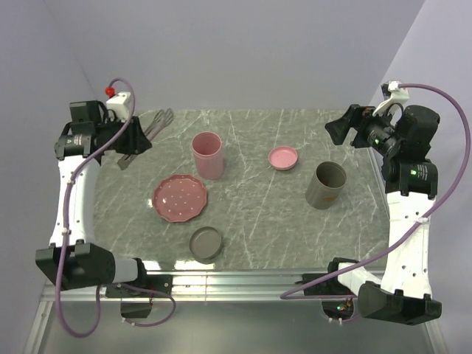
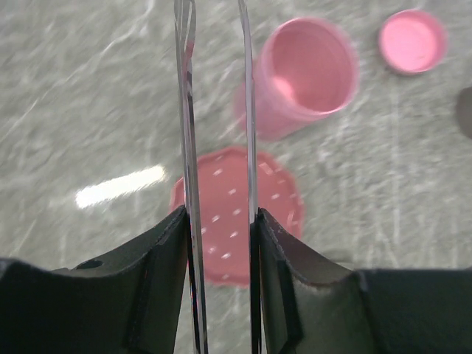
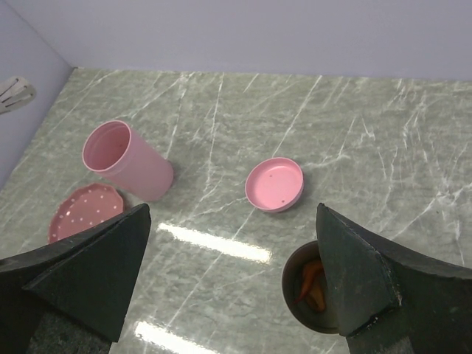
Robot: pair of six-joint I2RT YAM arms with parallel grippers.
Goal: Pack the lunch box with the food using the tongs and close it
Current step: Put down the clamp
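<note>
Here we count one tongs [image 2: 188, 110], pinched in the left tool [image 2: 220, 221] at the desk's [image 1: 258, 221] far-left; the right tool [image 3: 232, 214] gapes empty. Two cups [image 1: 207, 153], two lids [image 1: 283, 158], one plate [image 1: 180, 198]; orange food [image 3: 311, 284] lies in the grey cup [image 3: 290, 274].

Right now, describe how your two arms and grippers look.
Both the left arm and right arm have white links, black joints and a looping purple cable. The gripper fingers are black and wedge-shaped. A red knob sits by the left wrist.
</note>
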